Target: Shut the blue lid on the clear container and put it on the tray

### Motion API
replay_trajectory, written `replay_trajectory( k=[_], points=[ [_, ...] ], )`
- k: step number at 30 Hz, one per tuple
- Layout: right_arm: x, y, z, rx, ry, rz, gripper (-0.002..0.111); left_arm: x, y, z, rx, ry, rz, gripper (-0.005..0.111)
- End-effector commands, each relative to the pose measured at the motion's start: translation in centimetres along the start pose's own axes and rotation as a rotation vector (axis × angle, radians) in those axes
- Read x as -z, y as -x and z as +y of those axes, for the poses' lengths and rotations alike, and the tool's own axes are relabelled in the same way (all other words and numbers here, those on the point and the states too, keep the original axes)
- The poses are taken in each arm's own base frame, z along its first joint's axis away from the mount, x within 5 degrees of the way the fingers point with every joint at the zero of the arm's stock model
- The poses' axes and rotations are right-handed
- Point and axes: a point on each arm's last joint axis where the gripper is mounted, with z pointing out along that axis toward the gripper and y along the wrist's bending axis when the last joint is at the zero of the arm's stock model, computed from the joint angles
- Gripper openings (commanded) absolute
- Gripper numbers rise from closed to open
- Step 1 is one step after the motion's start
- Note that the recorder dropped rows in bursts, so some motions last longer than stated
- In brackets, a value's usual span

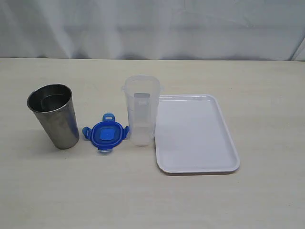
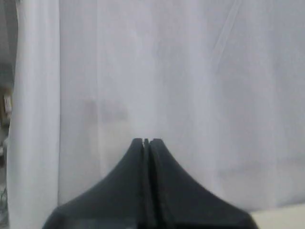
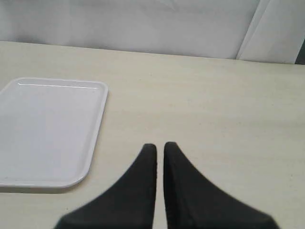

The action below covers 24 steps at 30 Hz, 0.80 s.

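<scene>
The clear container (image 1: 141, 111) stands upright and uncovered at mid-table, touching the left edge of the white tray (image 1: 195, 136). The blue lid (image 1: 106, 133) lies flat on the table just left of the container, its flaps spread. Neither gripper shows in the exterior view. My left gripper (image 2: 146, 141) is shut with nothing in it and faces a white curtain. My right gripper (image 3: 160, 147) hovers over bare table to the right of the tray (image 3: 47, 131), its black fingers nearly together with only a thin slit and nothing between them.
A shiny steel cup (image 1: 53, 116) stands upright left of the lid. The pale wooden table (image 1: 152, 200) is backed by a white curtain (image 1: 152, 28).
</scene>
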Motion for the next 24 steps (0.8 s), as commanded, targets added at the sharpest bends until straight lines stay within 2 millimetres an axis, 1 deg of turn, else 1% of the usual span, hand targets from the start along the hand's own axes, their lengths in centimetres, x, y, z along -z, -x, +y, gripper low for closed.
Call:
replay_trajectory(
  k=[1, 4, 8, 12, 13, 14, 17, 20, 22, 23, 24],
  points=[
    [0.0, 0.1, 0.0, -0.001, -0.004, -0.001, 0.006, 0.2, 2.1, -0.1, 0.027, -0.022, -0.213, 0.0],
    [0.0, 0.1, 0.0, -0.001, -0.004, -0.001, 0.006, 0.2, 2.3, -0.1, 0.164, -0.038, -0.229, 0.0],
    [0.0, 0.1, 0.0, -0.001, -0.004, -0.001, 0.006, 0.2, 2.3, -0.1, 0.29, -0.048, -0.228, 0.0],
    [0.0, 0.1, 0.0, -0.001, -0.004, -0.001, 0.006, 0.2, 2.3, -0.1, 0.32, -0.055, -0.235, 0.0],
    [0.0, 0.1, 0.0, -0.001, -0.004, -0.001, 0.006, 0.2, 2.3, -0.1, 0.32, -0.053, -0.229, 0.002],
    [0.0, 0.1, 0.0, -0.001, -0.004, -0.001, 0.006, 0.2, 2.2, -0.1, 0.32, -0.051, -0.22, 0.007],
    [0.0, 0.1, 0.0, -0.001, -0.004, -0.001, 0.006, 0.1, 1.7, -0.1, 0.321, -0.039, -0.167, 0.025],
    [0.0, 0.1, 0.0, -0.001, -0.004, -0.001, 0.006, 0.0, 1.2, 0.0, 0.294, -0.022, -0.112, 0.05],
    [0.0, 0.1, 0.0, -0.001, -0.004, -0.001, 0.006, 0.0, 1.1, 0.0, 0.286, -0.019, -0.102, 0.072],
    [0.0, 0.1, 0.0, -0.001, -0.004, -0.001, 0.006, 0.0, 1.1, 0.0, 0.284, -0.019, -0.099, 0.08],
    [0.0, 0.1, 0.0, -0.001, -0.004, -0.001, 0.006, 0.0, 1.1, 0.0, 0.278, -0.021, -0.097, 0.086]
  ],
)
